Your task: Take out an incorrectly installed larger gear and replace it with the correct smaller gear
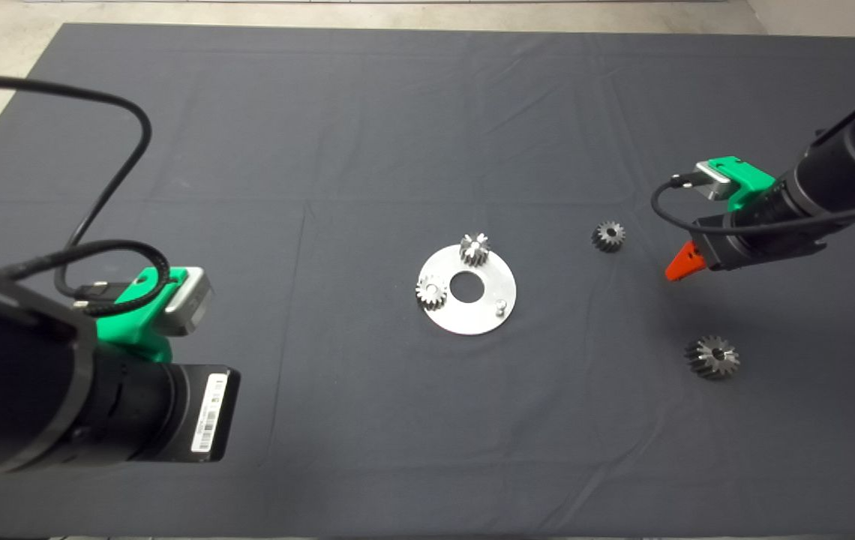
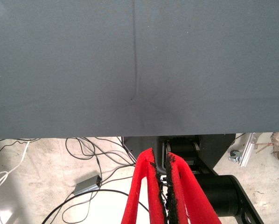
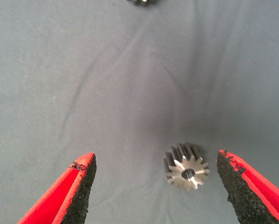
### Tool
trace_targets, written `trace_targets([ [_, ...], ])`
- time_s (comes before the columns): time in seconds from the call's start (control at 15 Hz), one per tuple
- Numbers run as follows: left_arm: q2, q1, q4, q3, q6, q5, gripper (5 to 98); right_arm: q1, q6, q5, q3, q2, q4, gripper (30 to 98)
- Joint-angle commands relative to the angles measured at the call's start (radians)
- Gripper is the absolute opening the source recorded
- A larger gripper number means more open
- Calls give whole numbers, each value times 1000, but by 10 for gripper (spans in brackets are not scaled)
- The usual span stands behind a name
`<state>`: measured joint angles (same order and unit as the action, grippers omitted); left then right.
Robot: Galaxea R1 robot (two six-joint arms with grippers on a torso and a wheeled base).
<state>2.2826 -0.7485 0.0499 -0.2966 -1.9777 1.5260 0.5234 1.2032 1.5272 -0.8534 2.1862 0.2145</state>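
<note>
while the left gripper (image 2: 160, 186) waits at the head view's lower left edge, its red fingers (image 2: 146, 196) pressed together on nothing, with floor and cables showing past the mat's (image 1: 367, 135) edge in its wrist view, the right gripper (image 3: 156, 184) is out over the mat at about three o'clock from the silver disc (image 1: 484, 315). its fingers (image 3: 72, 191) are spread wide and hold nothing; in the right wrist view the larger gear (image 3: 186, 166) lies flat on the mat between them, nearer one pad and touching neither. from above, the smaller gear (image 1: 608, 236) lies at about two o'clock from the disc, a clear gap to the left of the red fingertip (image 1: 681, 264). the larger gear (image 1: 712, 357) lies on the mat at about four o'clock from the disc, well apart from it. on the disc, one silvery gear (image 1: 475, 248) sits at twelve o'clock of the central hole, another silvery gear (image 1: 431, 292) at nine o'clock, and a bare peg (image 1: 500, 305) stands at about four o'clock.
</note>
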Motion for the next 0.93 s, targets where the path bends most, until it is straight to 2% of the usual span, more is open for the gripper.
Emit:
trace_targets([
  [0.0, 2, -17, -10, 8, -7, 69, 53, -19, -2, 99, -15, 37, 160, 682],
  [0.27, 4, -17, -8, 8, -7, 69, 53, -59, -30, 99, -96, 81, 249, 682],
  [0.53, 6, -17, -10, 10, -7, 68, 53, -108, -30, 97, -179, 128, 321, 682],
  [0.6, 6, -17, -10, 12, -7, 68, 53, -118, -30, 97, -192, 137, 337, 687],
  [0.67, 11, -17, -10, 13, -7, 68, 53, -135, -30, 97, -200, 137, 347, 719],
  [0.87, 30, -17, -10, 12, -14, 69, 53, -164, -27, 94, -239, 160, 378, 728],
])
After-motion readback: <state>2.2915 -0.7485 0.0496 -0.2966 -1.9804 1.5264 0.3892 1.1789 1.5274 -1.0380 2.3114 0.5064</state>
